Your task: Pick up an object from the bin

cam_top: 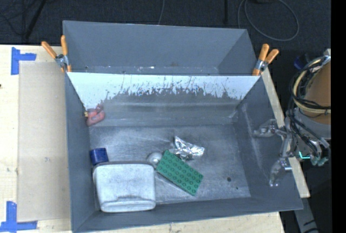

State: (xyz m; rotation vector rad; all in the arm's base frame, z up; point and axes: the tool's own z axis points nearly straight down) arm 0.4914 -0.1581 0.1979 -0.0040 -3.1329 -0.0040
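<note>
**End effector at right wall, apart from the loose things**

The end effector (277, 171) stands low against the right wall of the bin (162, 48), over bare floor. Whether it is wide or narrow cannot be told. The loose things lie in the front left half, well apart from it. Nearest is a green studded plate (180, 172), lying askew near the middle. Crumpled foil (187, 148) sits just behind the plate, and a grey ball (154, 158) is just beside its left corner. A pale tub (124, 187) fills the front left. A blue cap (98, 155) lies just behind the tub. A pink scrap (96, 115) rests against the left wall.
</note>
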